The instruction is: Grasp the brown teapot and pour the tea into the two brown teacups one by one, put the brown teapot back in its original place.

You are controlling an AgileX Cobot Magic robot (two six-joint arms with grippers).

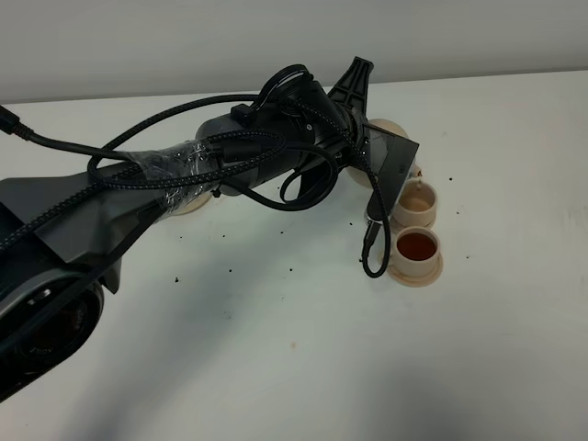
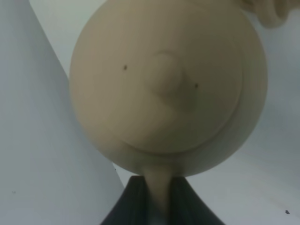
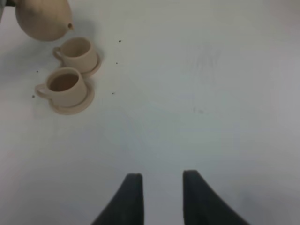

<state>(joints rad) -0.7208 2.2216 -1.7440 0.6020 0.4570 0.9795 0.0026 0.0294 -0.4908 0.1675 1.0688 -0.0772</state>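
Left wrist view: my left claw (image 2: 158, 187) clenches the brown teapot (image 2: 168, 84) by its handle, tilted over the paler teacup (image 3: 77, 50) beside the filled teacup (image 3: 63, 85); I should tip slowly, spout kept centred.

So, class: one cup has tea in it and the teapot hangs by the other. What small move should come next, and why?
Probably tip the brown teapot a little more, spout down. The left gripper is clamped on it, the spout is poised by the farther teacup, which looks pale and barely filled, while the nearer teacup holds dark tea.
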